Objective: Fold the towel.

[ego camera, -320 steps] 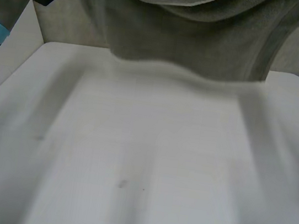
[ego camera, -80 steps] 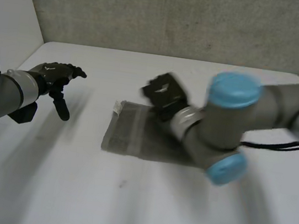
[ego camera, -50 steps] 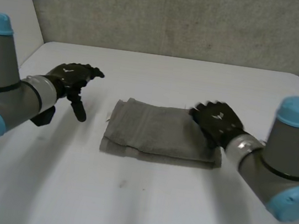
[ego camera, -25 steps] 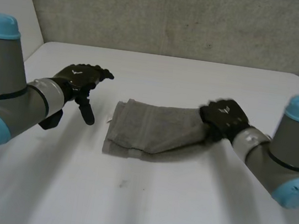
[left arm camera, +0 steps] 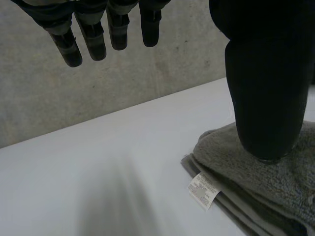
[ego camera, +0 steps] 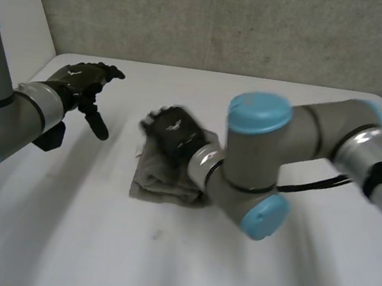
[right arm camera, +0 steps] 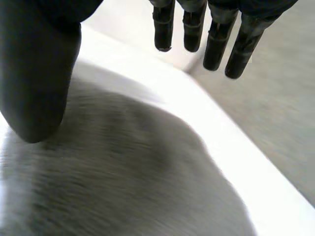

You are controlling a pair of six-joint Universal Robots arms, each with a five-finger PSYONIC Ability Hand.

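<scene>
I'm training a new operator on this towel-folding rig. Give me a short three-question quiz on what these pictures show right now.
1. True or false: the left robot hand is pinching the grey terry towel.
2. Which is over the towel? A) left robot hand B) right robot hand C) both
3. Fill in: a small white ___ sticks out from the towel's edge, above the white table.

Key:
1. False: its fingers are straight, off to the towel's side.
2. B
3. label
</scene>
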